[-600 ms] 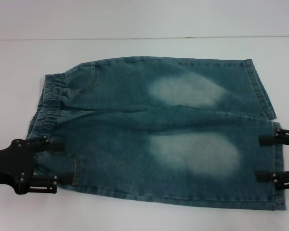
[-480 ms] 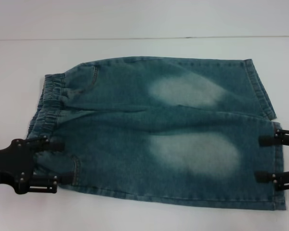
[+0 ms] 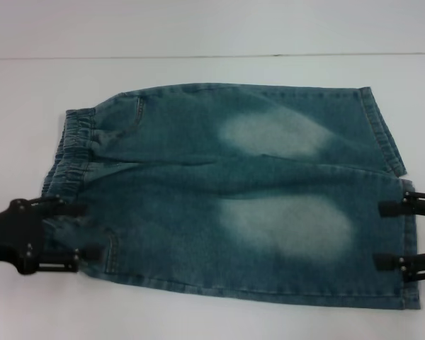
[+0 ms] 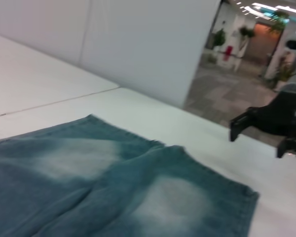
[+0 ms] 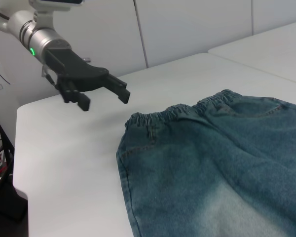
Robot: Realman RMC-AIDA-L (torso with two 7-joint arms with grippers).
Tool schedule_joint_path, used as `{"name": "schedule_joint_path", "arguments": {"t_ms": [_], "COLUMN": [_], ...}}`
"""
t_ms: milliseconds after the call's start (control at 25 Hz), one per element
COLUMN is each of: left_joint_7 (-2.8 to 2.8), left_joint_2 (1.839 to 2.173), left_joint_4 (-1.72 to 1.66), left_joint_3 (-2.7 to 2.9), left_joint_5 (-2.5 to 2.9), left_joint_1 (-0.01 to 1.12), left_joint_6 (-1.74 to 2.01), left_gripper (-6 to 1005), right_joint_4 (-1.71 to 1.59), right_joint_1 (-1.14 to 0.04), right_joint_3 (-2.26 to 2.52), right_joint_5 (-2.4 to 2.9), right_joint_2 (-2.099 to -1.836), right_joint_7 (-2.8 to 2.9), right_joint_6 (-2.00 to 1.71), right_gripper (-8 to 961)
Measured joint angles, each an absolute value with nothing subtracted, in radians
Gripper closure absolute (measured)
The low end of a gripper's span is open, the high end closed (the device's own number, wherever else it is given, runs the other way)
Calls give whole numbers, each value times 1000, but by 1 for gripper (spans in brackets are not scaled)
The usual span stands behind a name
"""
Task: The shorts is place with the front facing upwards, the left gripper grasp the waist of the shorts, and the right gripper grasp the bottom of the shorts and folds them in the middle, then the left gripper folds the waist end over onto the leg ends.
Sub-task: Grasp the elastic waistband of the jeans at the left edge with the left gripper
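Left gripper (image 3: pixel 83 230) starting to move left over waist (image 3: pixel 71 152) | wide open, holding nothing

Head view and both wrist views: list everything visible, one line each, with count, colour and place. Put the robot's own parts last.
Shorts: one, blue-green denim, lying flat on the table, waist toward the robot's left, hems toward its right.
Faded patches: two, pale, one on each leg.
Table: one, white, under the shorts.
Left gripper: one, black, open, at the waist's near corner, above the table in the right wrist view.
Right gripper: one, black, open, at the near leg's hem.
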State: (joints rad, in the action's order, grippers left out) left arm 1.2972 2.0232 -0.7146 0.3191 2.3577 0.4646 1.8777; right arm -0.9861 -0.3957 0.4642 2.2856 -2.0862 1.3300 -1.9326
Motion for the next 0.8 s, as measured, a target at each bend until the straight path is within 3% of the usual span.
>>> {"name": "schedule_joint_path", "arguments": {"t_ms": [800], "left_joint_7": [1540], "left_joint_2": [2038], "left_joint_4": [-886], "left_joint_3": [388], "left_joint_5": [2539], "left_joint_1": [468], "left_joint_6": [1582], "left_gripper": [83], "right_joint_4": [-959], "right_joint_1": [-395], "right_joint_3": [477], "right_joint_5": [2286], "right_joint_2": [-2083], "right_joint_7": [1333], "right_joint_6": [-1874], "right_gripper": [43]}}
